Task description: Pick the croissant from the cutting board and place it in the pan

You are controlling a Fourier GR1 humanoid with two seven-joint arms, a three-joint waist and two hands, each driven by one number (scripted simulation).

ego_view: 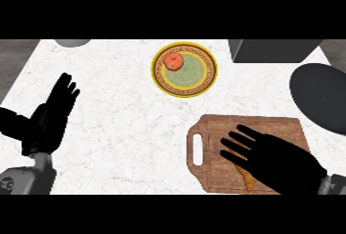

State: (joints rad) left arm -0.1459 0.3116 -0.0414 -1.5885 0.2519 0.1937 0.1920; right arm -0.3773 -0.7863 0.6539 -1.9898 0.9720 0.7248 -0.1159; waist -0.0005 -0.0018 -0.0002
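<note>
Over the near right of the counter, the right hand (273, 155) lies spread above the cutting board (270, 125), fingers straight and fanned toward the far left, holding nothing. Beneath its palm lies the croissant (248, 181), a golden-brown tapered end showing near the board's near edge and a little more between the fingers; the rest is hidden by the hand. That board is brown wood, a rounded rectangle with a slot handle on its left side. To the far right, the pan (323, 96) shows as a dark round dish, cut by the view's edge, with nothing in it. Farther off, centre, a round plate (196, 75) with a yellow patterned rim and green middle carries one red-orange fruit (175, 61). At near left, the left hand (54, 114) rests open, fingers up. White marbled counter (115, 151) underlies everything.
</note>
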